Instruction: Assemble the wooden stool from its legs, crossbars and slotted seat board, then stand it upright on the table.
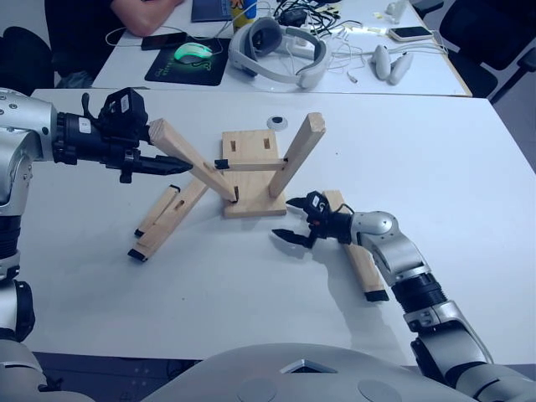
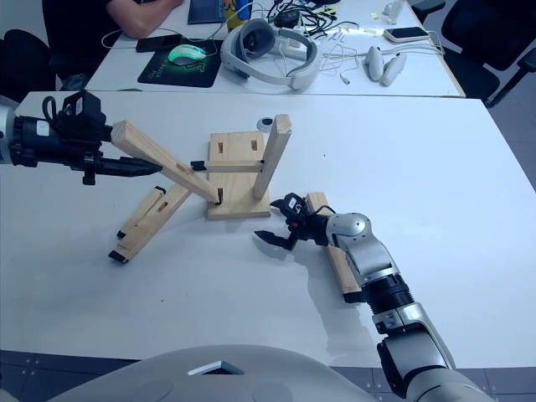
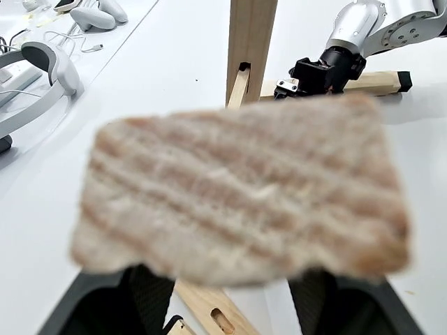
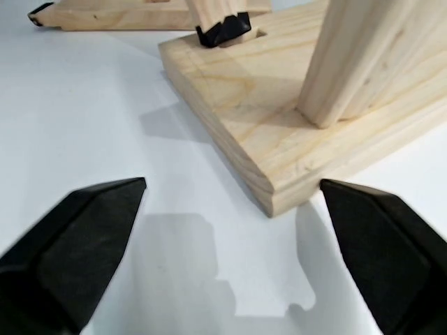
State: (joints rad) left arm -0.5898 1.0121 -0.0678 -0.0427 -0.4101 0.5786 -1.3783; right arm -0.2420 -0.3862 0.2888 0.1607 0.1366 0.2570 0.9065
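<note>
- On the white table (image 1: 469, 218), we see the stool half built, lying seat-down near the middle.
- The slotted seat board (image 1: 251, 207) lies flat. It looks a stiff, solid block, heavy enough to stay put but likely to slide on the smooth top if pushed sideways.
- One leg (image 1: 299, 151) stands in the board's right side, leaning a little.
- A second leg (image 1: 197, 163) slants down to a slot at the board's near left edge.
- A thin crossbar (image 1: 251, 166) juts from the right leg, its left end free. We judge it the weakest piece and no place for a grip.
- One more leg and a shorter crossbar lie together on the table left of the board, and another piece (image 1: 362, 261) lies under the right forearm.
- The left tool (image 1: 167, 156) is clamped on the slanted leg's outer end. A long lever held that far out may twist in its slot, so we judge a hold nearer mid-length on the flat faces would be steadier.
- The right tool (image 1: 285, 219) hovers with fingers spread and nothing between them, just beside the board's near right corner, well placed to brace it.
</note>
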